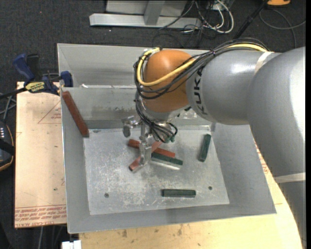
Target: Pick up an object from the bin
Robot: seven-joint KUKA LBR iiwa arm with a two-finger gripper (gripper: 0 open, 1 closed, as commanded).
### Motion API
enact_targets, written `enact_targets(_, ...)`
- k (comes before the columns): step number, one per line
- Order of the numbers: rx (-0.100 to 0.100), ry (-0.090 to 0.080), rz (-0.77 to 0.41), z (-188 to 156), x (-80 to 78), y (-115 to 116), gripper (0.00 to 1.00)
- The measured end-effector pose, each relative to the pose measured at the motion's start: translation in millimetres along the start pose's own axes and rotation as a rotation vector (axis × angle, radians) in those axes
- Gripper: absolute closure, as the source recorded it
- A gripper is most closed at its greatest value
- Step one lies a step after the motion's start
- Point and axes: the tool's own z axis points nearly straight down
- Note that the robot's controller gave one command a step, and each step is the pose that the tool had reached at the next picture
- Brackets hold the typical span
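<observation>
Floored in dark charcoal speckled carpet (29,29), spread across the top and down the left side. Furnished at the top edge with a flat pale grey metal base plate (121,20) bearing a grey upright post (158,7). Strewn just right of that with a loose tangle of black and white cables (214,17). Lit evenly from above, without hard shadows on the carpet.

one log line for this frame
gripper: low, mid-bin | under it: small heap of red-brown and dark green sticks | apart: dark green stick toward view's bottom | hold: cannot tell
</observation>
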Motion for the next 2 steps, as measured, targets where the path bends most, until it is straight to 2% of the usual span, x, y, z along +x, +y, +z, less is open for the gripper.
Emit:
enact_targets(1, 0.002, 0.002, -0.128, 3, 7.8, -16, 0.0)
enact_targets(2, 0.001, -0.002, -0.353, 48, -12.5, -44, 1.0)
